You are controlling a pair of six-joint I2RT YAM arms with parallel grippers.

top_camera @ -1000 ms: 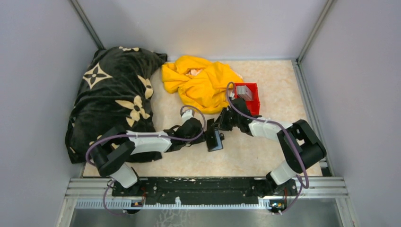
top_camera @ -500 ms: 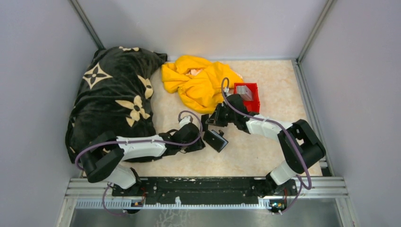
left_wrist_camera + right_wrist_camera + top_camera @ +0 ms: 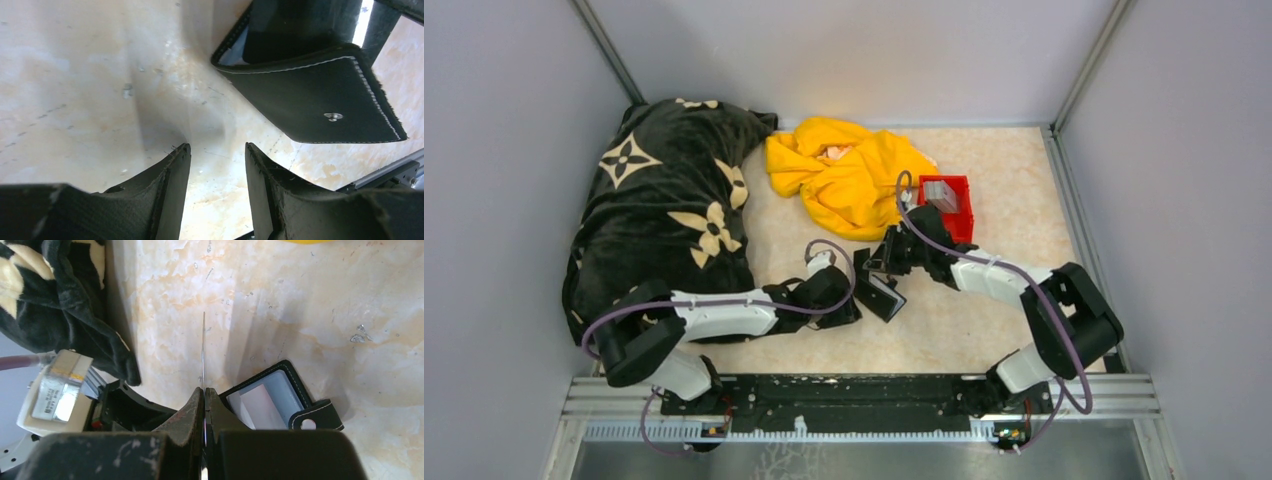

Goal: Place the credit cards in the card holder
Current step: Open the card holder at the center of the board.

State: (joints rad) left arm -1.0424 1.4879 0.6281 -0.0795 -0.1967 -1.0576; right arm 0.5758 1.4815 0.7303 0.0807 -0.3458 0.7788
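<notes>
The right gripper (image 3: 204, 390) is pressed shut on what looks like a single credit card (image 3: 204, 347) (seen only edge-on), held upright so its thin edge can enter a slot of the card holder (image 3: 272, 400), which lies open at five o'clock of its tips. The left gripper (image 3: 215, 162) sits spread and empty at the holder's nine o'clock, likely to steady it, while the other cards (image 3: 941, 192) wait in the red bin (image 3: 965, 222) at two o'clock.

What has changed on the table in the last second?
The left gripper drew back toward its base; it stands open, apart from the wallet. The wallet turned a little. The right gripper moved slightly left and stayed shut on a card. The bin stayed put.
</notes>
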